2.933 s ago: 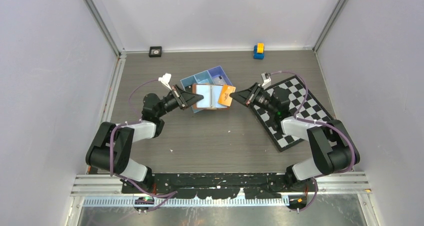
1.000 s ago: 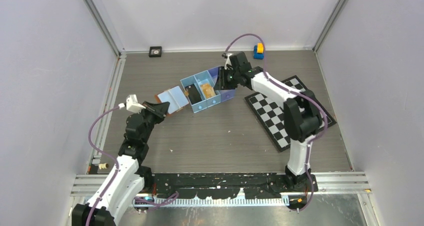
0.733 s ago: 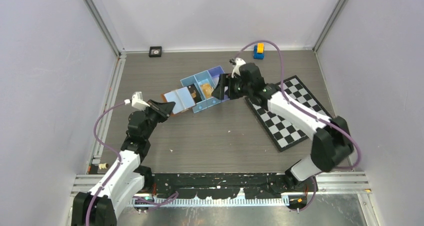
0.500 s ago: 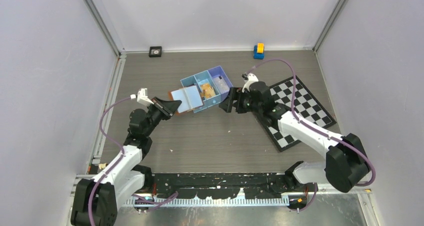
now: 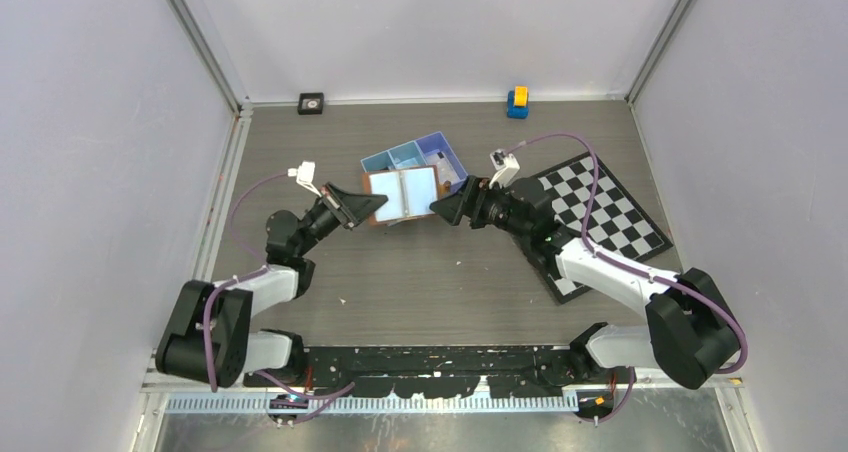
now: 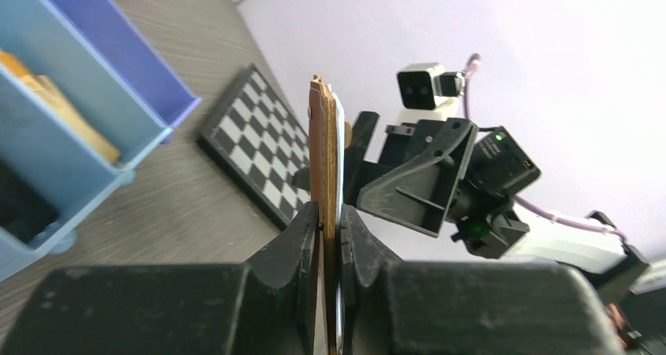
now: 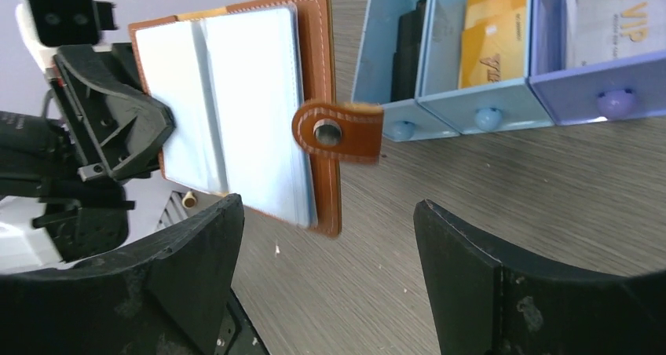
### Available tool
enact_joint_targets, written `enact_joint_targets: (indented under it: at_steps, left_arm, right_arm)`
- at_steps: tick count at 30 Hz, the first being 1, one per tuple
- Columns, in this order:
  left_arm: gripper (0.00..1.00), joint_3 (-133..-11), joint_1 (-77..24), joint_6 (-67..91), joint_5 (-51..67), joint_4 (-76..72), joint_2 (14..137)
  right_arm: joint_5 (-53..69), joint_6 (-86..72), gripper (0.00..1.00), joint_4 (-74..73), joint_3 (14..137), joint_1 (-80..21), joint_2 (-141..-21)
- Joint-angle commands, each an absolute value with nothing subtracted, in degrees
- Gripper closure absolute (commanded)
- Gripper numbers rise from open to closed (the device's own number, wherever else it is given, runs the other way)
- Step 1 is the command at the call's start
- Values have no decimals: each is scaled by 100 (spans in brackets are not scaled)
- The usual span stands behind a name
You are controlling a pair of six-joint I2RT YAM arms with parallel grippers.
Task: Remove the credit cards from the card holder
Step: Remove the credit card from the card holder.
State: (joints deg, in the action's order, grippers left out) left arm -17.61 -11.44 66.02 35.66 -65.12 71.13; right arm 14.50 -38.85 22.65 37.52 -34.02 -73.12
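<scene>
**Step in hand:** extraction of a further card, at the approach stage.

**Left side:** The left arm [image 5: 285, 234] reaches in from the left. The left jaws are clamped on the left edge of the small brown leather-like folding card holder [image 5: 401, 193]. They hold it spread open and clear of the grey wood-grain counter [image 5: 440, 282], close by the near side of the blue three-compartment plastic tray [image 5: 447, 158]. The left wrist view shows the card holder edge-on, pinched between the two pads.

**Right side:** The right arm [image 5: 600, 265] comes in from the right. The right jaws stand wide apart and empty, just right of the card holder's free edge and not touching it.

**Contents:**
- In the right wrist view, the card holder's pale blue inner leaves face the right jaws.
- The brown strap clasp [image 7: 338, 130] juts from the card holder's free edge.
- Whether a card sits in those leaves cannot be told. A thin orange line at the top of the far leaf may be one.
- Orange cards [image 7: 491, 41] lie in the tray's middle compartment and a whitish card [image 7: 616, 17] in its right one.
- The task is therefore judged partly done.

**Next move, as judged:** the right jaws need to advance and line up on the edge of a single card, not on the leaf or the strap. They should then close across its thin side, while the left jaws brace the card holder against the pull.
</scene>
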Motion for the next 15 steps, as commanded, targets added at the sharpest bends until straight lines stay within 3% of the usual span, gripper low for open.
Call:
enact_joint_targets:
  at_steps: [1,6,15]
  left_arm:
    - [100,-2205,-1295,7239,4264,-8200,7512]
    - [100,-2218,-1483,7028,4246,-8165,7399]
    - [100,-2353,-1679,6596,4063,-7294,7299]
  right_arm:
    - [1670,-4078,16,3213,3717,-3399,-7173]
    - [1935,-4265,21,3501,3707,-3394,-7325]
    - [2186,-4318,60,3816,3615,-3399,-7275]
